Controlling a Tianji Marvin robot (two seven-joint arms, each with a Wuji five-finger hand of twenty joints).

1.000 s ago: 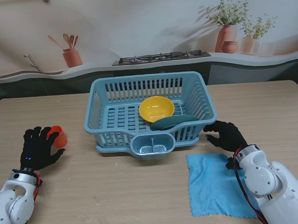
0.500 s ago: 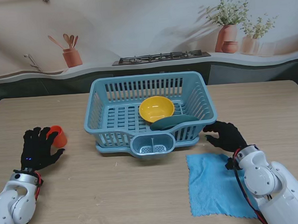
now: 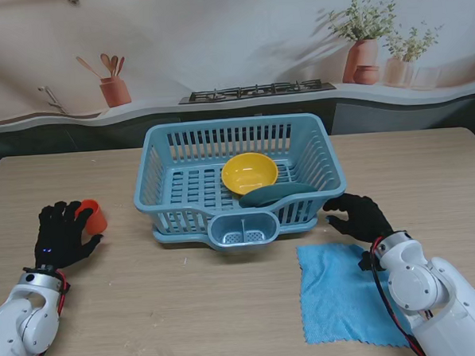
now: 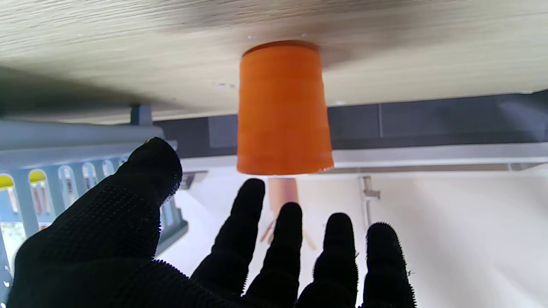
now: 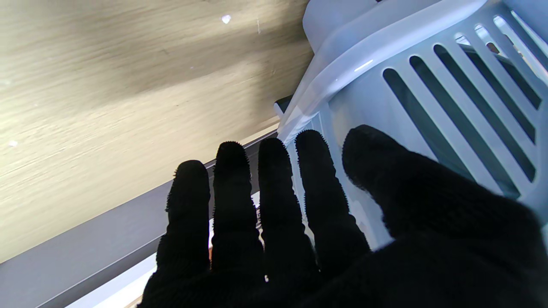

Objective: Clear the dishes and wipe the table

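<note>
Left hand (image 3: 61,235) edged closer to cup (image 3: 91,217); no grasp yet.
Fingers (image 4: 250,205) spread, just short of upright cup on tabletop (image 3: 188,300). Right hand (image 3: 361,216) spread beside rack (image 3: 237,178), unchanged. Cup next for rack.

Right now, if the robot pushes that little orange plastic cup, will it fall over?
Probably yes. The small orange plastic cup stands upright on the wooden table and looks taller than wide, so a high nudge could tip it. It seems light and, being round, might roll.
</note>
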